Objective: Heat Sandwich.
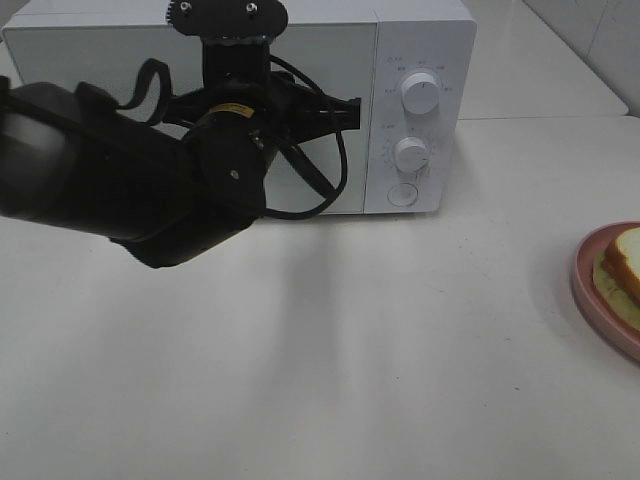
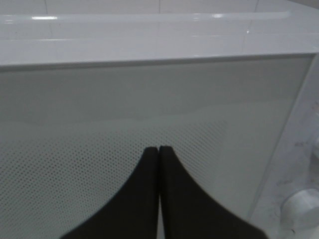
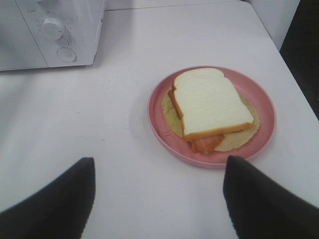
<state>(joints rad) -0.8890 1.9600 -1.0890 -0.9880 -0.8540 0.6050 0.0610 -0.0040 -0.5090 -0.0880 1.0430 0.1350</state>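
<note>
Black left gripper (image 2: pixel 159 149), pinched shut, faced the white microwave's door (image 2: pixel 149 114); wide-spread right gripper (image 3: pixel 159 169) hung near the white-bread sandwich (image 3: pixel 212 107), bare tabletop (image 1: pixel 330 350) between.

Left gripper (image 2: pixel 159 149) with jaws pressed together, empty; right gripper (image 3: pixel 158 172) with jaws spread wide, empty

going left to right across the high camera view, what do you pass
left arm → microwave door → microwave's two knobs → pink plate with the sandwich at the right edge
</note>
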